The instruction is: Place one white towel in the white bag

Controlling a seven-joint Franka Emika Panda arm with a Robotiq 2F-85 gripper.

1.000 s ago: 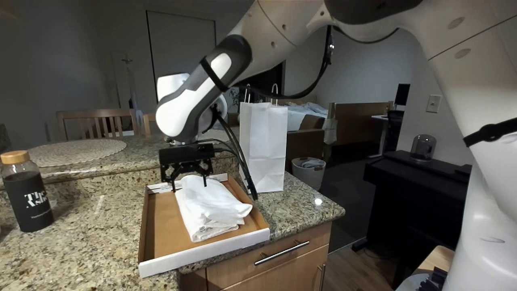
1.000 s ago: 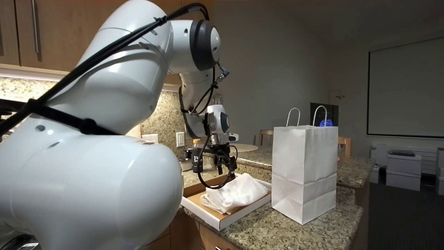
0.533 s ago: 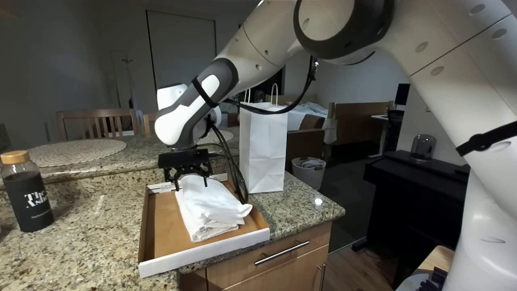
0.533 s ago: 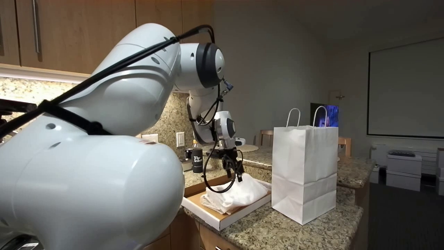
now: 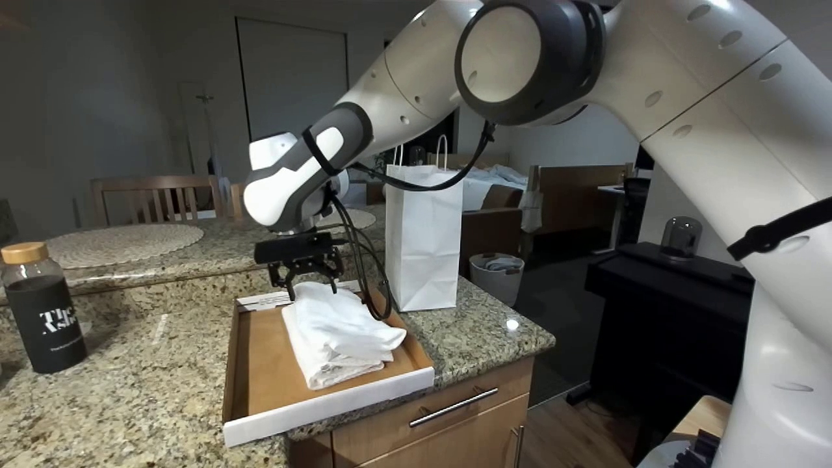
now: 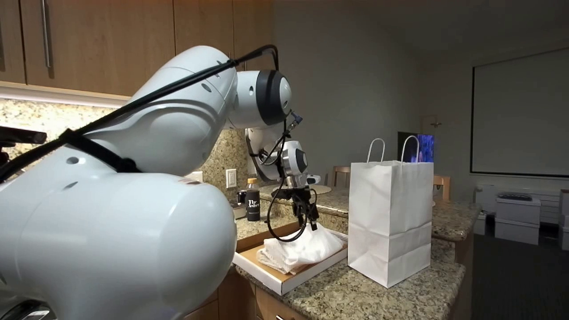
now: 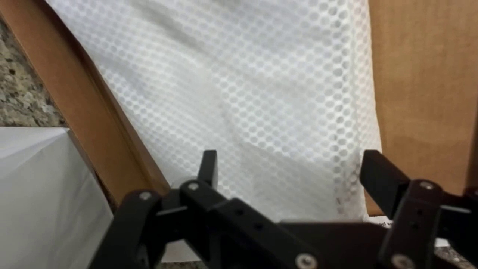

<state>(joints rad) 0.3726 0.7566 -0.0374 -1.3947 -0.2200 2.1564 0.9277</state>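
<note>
Folded white towels (image 5: 344,335) lie in a pile in a shallow cardboard tray (image 5: 328,406); they also show in an exterior view (image 6: 306,249) and fill most of the wrist view (image 7: 242,93). I cannot tell how many there are. My gripper (image 5: 313,294) is open and points down at the towels' end near the raised ledge. In the wrist view the open fingers (image 7: 289,157) lie on either side of that towel end, with nothing held; contact is unclear. The white paper bag (image 6: 369,213) stands upright beside the tray, handles up; its inside is hidden.
A dark bottle with a wooden cap (image 5: 45,312) stands on the granite counter (image 5: 143,390). A raised granite ledge (image 5: 227,260) runs behind the tray. The bag (image 5: 426,247) stands near the counter's edge. Black cables (image 5: 374,260) loop beside the gripper.
The arm's elbow has come down and the gripper has shifted and tilted slightly over the towels' end, towards the bag in an exterior view. The towels, tray and bag have not moved.
</note>
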